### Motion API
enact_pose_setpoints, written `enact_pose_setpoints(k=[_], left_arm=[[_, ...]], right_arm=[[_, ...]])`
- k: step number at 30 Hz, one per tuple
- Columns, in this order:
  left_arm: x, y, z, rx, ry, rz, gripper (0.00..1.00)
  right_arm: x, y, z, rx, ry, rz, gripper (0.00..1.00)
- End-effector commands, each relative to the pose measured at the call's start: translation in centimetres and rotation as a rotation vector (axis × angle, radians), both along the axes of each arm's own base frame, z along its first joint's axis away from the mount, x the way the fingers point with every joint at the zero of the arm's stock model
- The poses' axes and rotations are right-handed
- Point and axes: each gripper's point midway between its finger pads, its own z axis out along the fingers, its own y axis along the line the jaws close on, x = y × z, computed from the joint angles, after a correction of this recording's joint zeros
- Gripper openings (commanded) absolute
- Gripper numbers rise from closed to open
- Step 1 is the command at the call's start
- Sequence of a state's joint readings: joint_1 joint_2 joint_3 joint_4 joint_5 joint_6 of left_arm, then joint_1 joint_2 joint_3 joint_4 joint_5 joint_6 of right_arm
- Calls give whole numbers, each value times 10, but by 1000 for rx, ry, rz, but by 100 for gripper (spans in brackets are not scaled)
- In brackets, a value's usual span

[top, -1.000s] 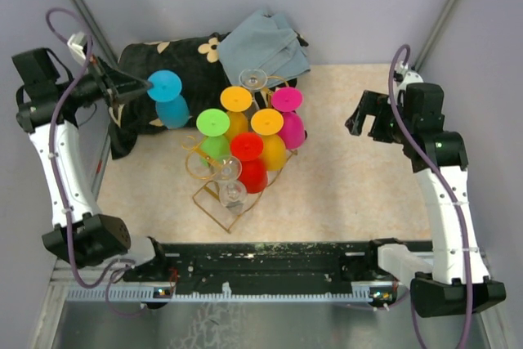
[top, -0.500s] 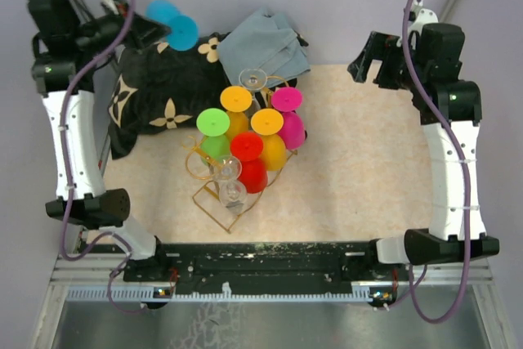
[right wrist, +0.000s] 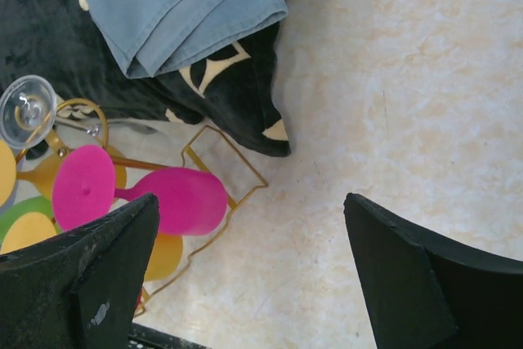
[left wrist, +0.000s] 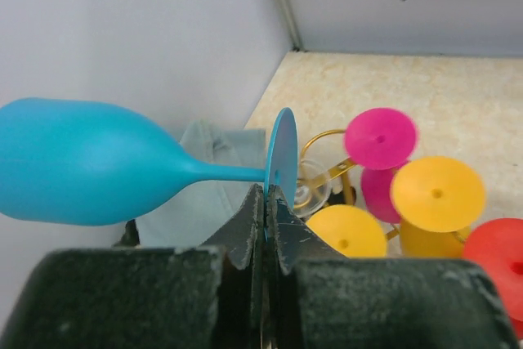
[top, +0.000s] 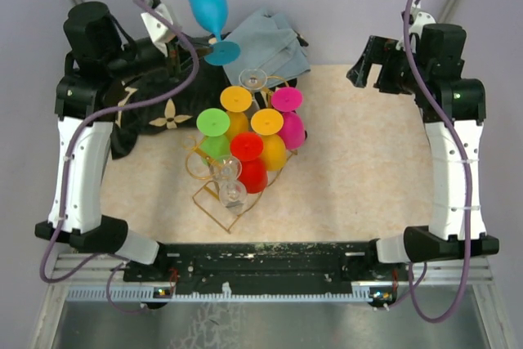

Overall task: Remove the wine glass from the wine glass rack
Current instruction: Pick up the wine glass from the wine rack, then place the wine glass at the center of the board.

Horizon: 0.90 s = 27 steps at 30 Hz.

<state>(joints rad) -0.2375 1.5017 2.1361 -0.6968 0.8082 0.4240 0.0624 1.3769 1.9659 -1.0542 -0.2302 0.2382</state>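
Note:
My left gripper (top: 202, 52) is raised over the back left and is shut on the rim of the foot of a blue wine glass (top: 207, 2). In the left wrist view the glass (left wrist: 82, 161) lies sideways with its bowl to the left, and its thin foot disc (left wrist: 282, 157) is pinched between my jaws (left wrist: 268, 200). The gold wire wine glass rack (top: 211, 212) stands mid-table with green (top: 212, 123), orange (top: 236, 99), red (top: 247, 147) and pink (top: 287, 99) glasses plus clear ones (top: 233, 194). My right gripper (top: 377, 67) is open and empty, high at the back right, apart from the rack (right wrist: 237, 165).
A black flower-print cloth (top: 155, 96) lies at the back left with a folded grey-blue cloth (top: 265, 42) on it. The beige tabletop (top: 351, 169) lies right of the rack. Grey walls close in the back and both sides.
My left arm has lifted the blue glass from beside the rack, up and to the right toward the back wall. The right arm rose toward the back a second ago, then held still.

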Motion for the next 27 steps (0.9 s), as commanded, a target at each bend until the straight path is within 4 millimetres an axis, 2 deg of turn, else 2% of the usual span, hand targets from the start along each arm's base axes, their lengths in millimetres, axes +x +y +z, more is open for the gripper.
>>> enact_pose_setpoints(k=[1, 7, 10, 13, 21, 27], left_arm=[[-50, -24, 8, 81, -151, -145, 0], [-118, -55, -20, 140, -106, -324, 0], [-148, -61, -31, 164, -108, -385, 0], [-170, -60, -37, 175, -102, -419, 0], [-205, -53, -64, 250, -162, -523, 0], [-210, -61, -90, 319, -277, -597, 0]], right_arm=[[-24, 7, 25, 31, -56, 51, 95], [-41, 8, 54, 54, -77, 48, 94], [-50, 16, 70, 96, -87, 80, 93], [-63, 30, 76, 153, -78, 149, 92], [-113, 86, 68, 313, -3, 455, 87], [-122, 87, 67, 298, 1, 451, 87]])
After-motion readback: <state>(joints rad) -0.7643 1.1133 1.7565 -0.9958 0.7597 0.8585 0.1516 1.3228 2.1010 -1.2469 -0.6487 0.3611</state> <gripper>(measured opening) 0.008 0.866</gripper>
